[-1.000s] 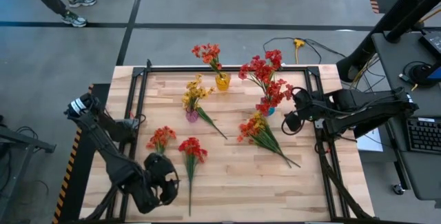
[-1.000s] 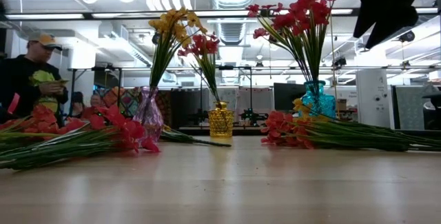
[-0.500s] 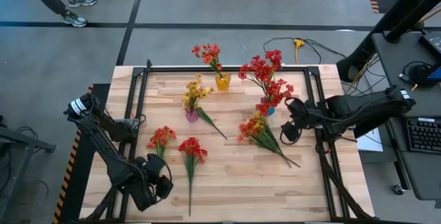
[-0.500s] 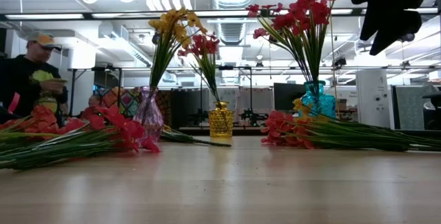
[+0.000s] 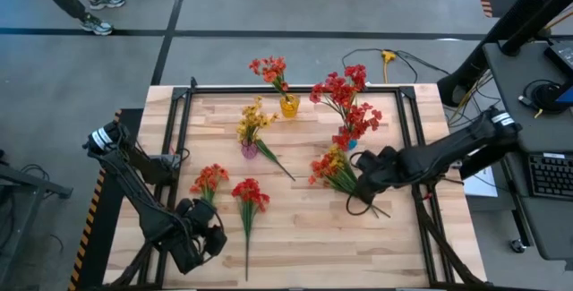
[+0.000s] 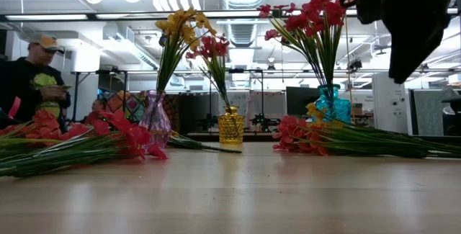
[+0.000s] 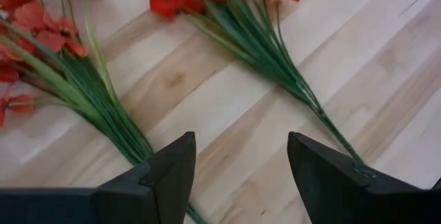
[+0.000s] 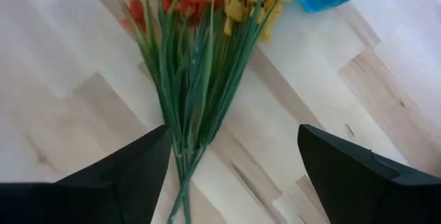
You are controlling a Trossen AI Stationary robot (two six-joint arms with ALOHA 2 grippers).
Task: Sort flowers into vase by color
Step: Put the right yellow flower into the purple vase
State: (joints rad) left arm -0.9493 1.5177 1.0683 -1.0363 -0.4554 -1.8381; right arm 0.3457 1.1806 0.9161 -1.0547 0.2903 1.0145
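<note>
Above mixed spray (image 5: 338,171), right gripper (image 5: 363,186) splayed

The worktop (image 5: 295,237) is pale butcher-block wood with a black frame along its edges; a yellow vase (image 5: 288,106) stands toward twelve o'clock, holding a red spray (image 5: 269,68); a purple vase (image 5: 249,150) stands near the centre, holding a yellow spray (image 5: 254,117); a blue vase (image 5: 346,142) stands toward two o'clock, holding a red bunch (image 5: 345,94); a mixed orange-and-yellow bunch (image 5: 333,167) lies flat toward three o'clock, stems pointing to five; two red sprays (image 5: 209,180) (image 5: 250,194) lie side by side toward eight o'clock.
</note>
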